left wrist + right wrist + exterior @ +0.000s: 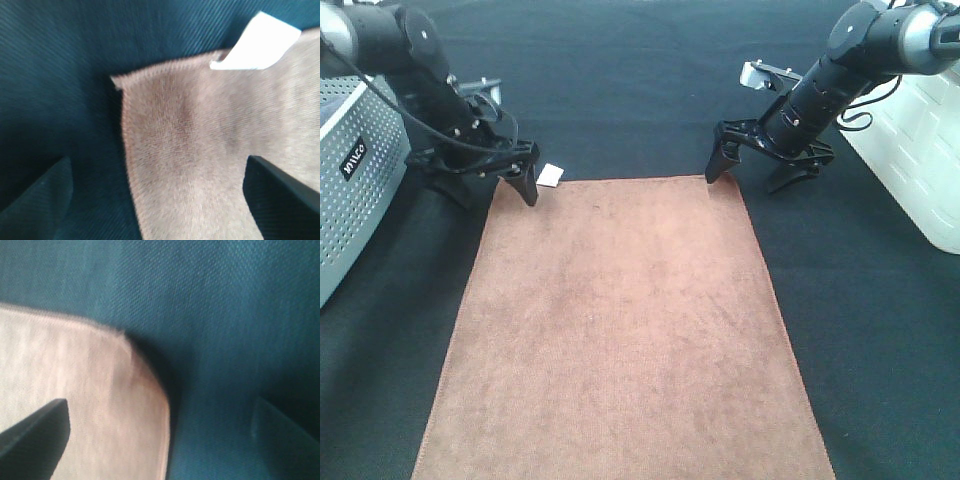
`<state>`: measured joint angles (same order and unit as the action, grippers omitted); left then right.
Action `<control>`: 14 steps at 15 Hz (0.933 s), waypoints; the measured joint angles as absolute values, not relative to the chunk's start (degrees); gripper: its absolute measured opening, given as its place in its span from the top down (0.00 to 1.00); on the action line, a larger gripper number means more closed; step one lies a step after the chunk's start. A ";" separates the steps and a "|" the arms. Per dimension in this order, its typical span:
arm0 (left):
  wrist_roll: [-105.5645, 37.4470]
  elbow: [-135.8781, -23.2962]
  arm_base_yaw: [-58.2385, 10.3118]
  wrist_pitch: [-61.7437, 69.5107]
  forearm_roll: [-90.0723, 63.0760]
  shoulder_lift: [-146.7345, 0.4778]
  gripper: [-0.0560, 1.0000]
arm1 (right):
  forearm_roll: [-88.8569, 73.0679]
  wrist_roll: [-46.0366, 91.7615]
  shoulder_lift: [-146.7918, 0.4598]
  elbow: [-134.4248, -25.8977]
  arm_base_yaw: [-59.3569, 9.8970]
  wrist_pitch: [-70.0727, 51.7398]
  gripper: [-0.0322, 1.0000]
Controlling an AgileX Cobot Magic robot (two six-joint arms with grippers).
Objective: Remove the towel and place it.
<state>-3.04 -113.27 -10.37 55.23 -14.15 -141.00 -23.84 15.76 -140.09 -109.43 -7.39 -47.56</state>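
Lying flat on the black woven table cover [620,90], brown plush towel [620,330] with stitched hem, long axis running away from both arms, white tag [551,176] at the left far corner. Straddling those two far corners, left gripper [490,186] and right gripper [750,176], jaws wide and empty, each equally near its own corner.

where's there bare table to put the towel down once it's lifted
Widest: dark table beyond the towel, between left gripper and right gripper. Narrower strips lie between towel and grey crate, and towel and white bin. Crowded at both far corners.
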 joint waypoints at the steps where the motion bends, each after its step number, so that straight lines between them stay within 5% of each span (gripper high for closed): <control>1: -3.21 -113.33 -10.37 55.12 -14.84 -141.18 0.13 | -24.06 15.76 -140.32 -109.66 -7.39 -47.56 0.07; 11: -6.65 -113.79 -11.69 54.83 -25.38 -141.75 0.13 | -28.88 17.53 -141.46 -110.07 -13.18 -45.61 0.11; 14: -7.28 -113.79 -11.69 53.40 -25.38 -141.92 0.20 | -28.48 17.48 -141.64 -110.12 -13.46 -45.15 0.16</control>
<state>-7.28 -113.79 -11.69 53.40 -25.38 -141.92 -28.48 17.48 -141.64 -110.12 -13.46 -45.15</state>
